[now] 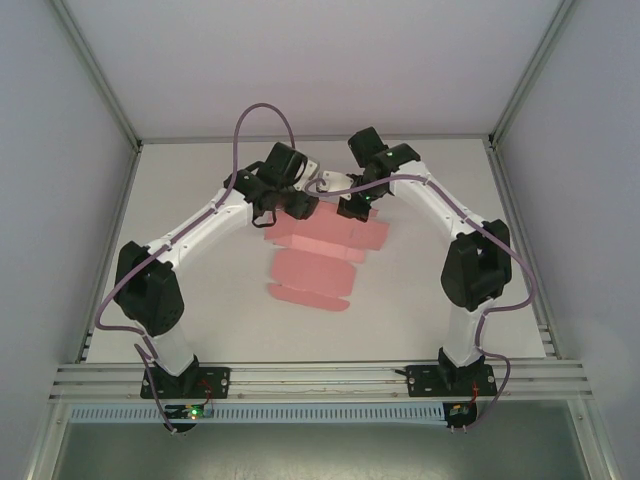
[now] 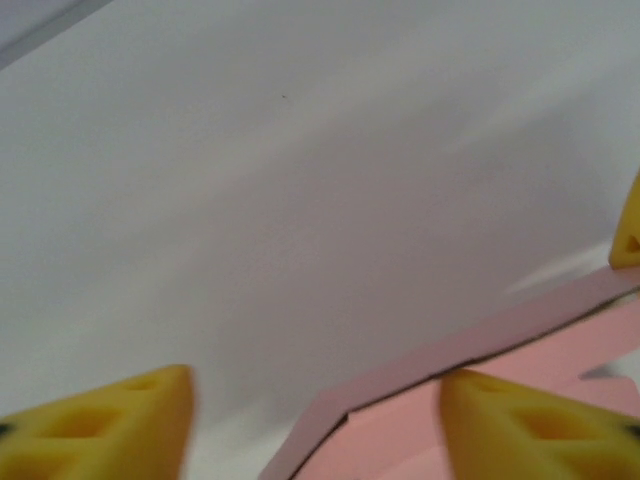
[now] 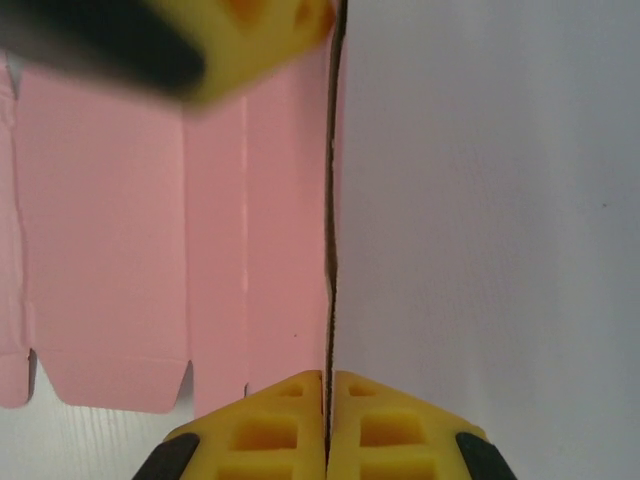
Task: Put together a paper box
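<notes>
White table (image 1: 420,300), flat paper box (image 1: 315,270), R tool (image 3: 327,400) pinching its edge, L tool (image 2: 315,412) spread, prob. over it

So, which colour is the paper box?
Plain pink, without print. The paper box shows best in the right wrist view.

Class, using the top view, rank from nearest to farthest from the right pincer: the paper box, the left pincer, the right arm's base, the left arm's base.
1. paper box, touching the right pincer.
2. left pincer, just to its left.
3. right arm's base, near-right edge.
4. left arm's base, near-left edge.
</notes>
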Controlling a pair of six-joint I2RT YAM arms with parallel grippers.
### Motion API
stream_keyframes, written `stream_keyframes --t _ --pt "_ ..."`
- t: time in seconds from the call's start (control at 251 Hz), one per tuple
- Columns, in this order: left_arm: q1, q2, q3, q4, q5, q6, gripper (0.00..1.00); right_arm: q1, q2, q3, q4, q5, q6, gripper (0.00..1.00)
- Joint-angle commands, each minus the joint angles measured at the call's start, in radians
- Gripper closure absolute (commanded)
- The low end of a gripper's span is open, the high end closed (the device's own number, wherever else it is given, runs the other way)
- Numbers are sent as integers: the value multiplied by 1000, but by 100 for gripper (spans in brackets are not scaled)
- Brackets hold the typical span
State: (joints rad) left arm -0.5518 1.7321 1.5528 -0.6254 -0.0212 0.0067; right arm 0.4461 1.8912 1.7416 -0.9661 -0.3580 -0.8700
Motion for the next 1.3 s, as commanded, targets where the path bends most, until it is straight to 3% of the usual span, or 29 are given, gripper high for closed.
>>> stream_keyframes --t 0.0,0.247,0.355,0.547,0.814,1.042,1.297 --pt "0 -77 -89 -20 -59 -18 25 -24 -63 -31 3 -106 -46 100" --pt "126 -239 -341 79 -54 -131 21 -84 -105 -36 -158 -299 -248 100" --pt "196 -261 -377 137 68 -164 22 -74 -80 -10 -275 -297 -346 100" --pt "207 -270 -398 287 345 -124 22 -50 -56 0 -309 -288 -394 100" --pt "205 -171 -366 337 531 -141 21 -42 -47 32 -245 -315 -341 100" --pt "204 -151 -378 335 523 -163 21 -40 -46 30 -201 -287 -286 100" --pt "220 -324 -420 221 268 -131 19 -64 -36 14 -153 -217 -202 100"
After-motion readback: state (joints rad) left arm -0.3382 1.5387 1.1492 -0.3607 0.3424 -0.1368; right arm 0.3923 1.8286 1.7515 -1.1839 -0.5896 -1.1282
